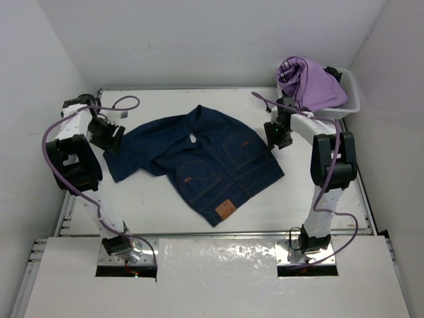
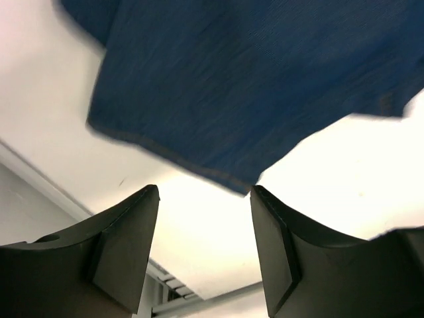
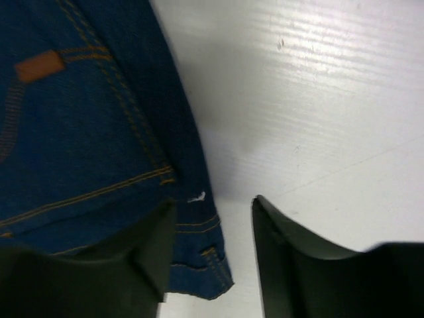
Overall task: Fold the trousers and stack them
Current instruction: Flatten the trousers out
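Trousers (image 1: 205, 156) looking matt navy denim w/ orange stitching, tan leathery patch (image 1: 226, 210); table (image 1: 152, 205) under trousers showing smooth, white, slight sheen; basket (image 1: 354, 99) right of trousers looking white plastic.

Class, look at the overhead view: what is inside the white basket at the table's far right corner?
A lilac-purple garment fills the basket, heaped above its rim. Something black peeks out beside it; whatever else may lie beneath it is covered and cannot be seen.
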`<state>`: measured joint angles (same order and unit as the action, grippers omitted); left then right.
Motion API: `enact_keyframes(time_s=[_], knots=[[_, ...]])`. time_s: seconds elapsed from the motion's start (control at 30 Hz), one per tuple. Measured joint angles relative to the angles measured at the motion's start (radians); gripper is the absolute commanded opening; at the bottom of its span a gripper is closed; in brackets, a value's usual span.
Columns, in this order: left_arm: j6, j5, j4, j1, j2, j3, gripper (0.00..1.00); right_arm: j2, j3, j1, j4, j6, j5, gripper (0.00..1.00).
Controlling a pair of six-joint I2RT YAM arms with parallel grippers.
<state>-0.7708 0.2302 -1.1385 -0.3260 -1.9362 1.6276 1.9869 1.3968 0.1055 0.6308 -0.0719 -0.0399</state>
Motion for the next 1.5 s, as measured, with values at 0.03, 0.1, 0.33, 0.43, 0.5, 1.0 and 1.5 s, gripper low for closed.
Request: enact_keyframes(time_s=[0.03, 0.1, 0.33, 0.43, 0.5, 1.0, 1.5], knots=[[-0.016, 0.004, -0.012, -0.029, -0.014, 0.008, 0.56, -0.009, 0.007, 0.003, 0.002, 0.006, -0.003, 0.54], [-0.036, -0.003, -0.012, -0.082, -0.034, 0.014, 0.57, -0.037, 0.010, 0.006, 0.001, 0.012, -0.013, 0.57], [-0.013, 0.001, 0.173, -0.143, -0.054, -0.008, 0.64, -0.144, -0.014, 0.012, 0.007, 0.021, -0.024, 0.72], [0.013, 0.054, 0.251, -0.133, -0.104, 0.028, 0.76, -0.152, -0.049, 0.012, 0.006, 0.026, -0.023, 0.81], [0.019, 0.084, 0.289, -0.130, -0.152, 0.055, 0.88, -0.161, -0.094, 0.012, 0.011, 0.031, -0.019, 0.82], [-0.035, 0.072, 0.498, -0.106, -0.171, -0.117, 0.74, -0.090, -0.208, 0.013, 0.016, 0.043, -0.092, 0.57], [-0.046, 0.109, 0.464, -0.111, -0.156, -0.107, 0.00, -0.075, -0.199, -0.097, -0.056, -0.101, -0.255, 0.00]])
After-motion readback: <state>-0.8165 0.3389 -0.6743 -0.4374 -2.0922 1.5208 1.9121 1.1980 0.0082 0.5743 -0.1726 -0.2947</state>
